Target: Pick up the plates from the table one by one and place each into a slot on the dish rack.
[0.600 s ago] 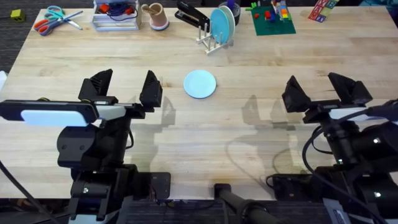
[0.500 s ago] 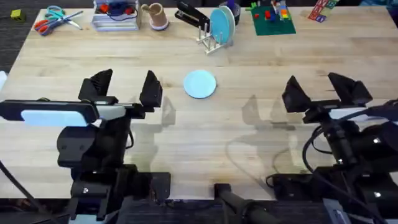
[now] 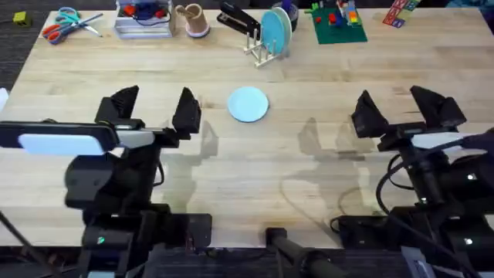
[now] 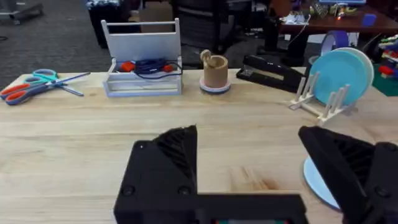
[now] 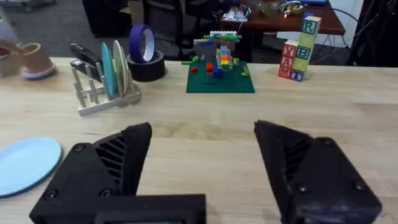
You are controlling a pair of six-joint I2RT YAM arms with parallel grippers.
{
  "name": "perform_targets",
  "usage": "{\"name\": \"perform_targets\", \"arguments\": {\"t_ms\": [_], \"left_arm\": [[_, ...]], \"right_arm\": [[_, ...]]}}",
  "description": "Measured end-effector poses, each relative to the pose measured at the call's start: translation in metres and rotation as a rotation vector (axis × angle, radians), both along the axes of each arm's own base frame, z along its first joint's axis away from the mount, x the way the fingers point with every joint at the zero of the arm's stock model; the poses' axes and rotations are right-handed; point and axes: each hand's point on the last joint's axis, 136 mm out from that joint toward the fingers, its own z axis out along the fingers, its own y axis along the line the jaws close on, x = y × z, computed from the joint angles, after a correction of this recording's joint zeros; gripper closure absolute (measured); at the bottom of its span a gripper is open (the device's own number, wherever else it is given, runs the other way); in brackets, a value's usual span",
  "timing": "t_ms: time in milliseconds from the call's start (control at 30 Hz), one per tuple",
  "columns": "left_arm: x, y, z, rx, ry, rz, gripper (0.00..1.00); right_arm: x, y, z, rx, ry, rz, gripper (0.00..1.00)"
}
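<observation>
Comparing with half a second back, almost nothing has shifted — both arms stay near their bases, so the next pick seems not yet begun. Going left to right: the left gripper (image 3: 154,110) hangs wide open and empty over the table (image 3: 255,170); one loose plate (image 3: 248,103) lies flat ahead between the arms; the right gripper (image 3: 401,108) is equally spread and empty. Behind, the dish rack (image 3: 266,48) already holds upright plates. The planks are pale and bare here — office chairs and desks show beyond.
</observation>
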Motion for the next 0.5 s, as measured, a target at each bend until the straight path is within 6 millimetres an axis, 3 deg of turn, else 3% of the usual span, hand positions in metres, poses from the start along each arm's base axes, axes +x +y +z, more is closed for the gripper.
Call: {"name": "perform_targets", "arguments": {"t_ms": [133,367,500], "left_arm": [[-0.008,0.0,0.026,0.0,-0.009,0.0,0.007],[-0.027,0.0,0.07,0.0,-0.028,0.0,0.008],[-0.036,0.0,0.086,0.001,0.032,0.002,0.008]], "right_arm": [[-0.001,0.0,0.009,0.0,-0.016,0.0,0.007],[-0.014,0.0,0.069,0.0,-0.103,0.0,0.006],[-0.018,0.0,0.09,0.0,-0.078,0.0,0.007]]}}
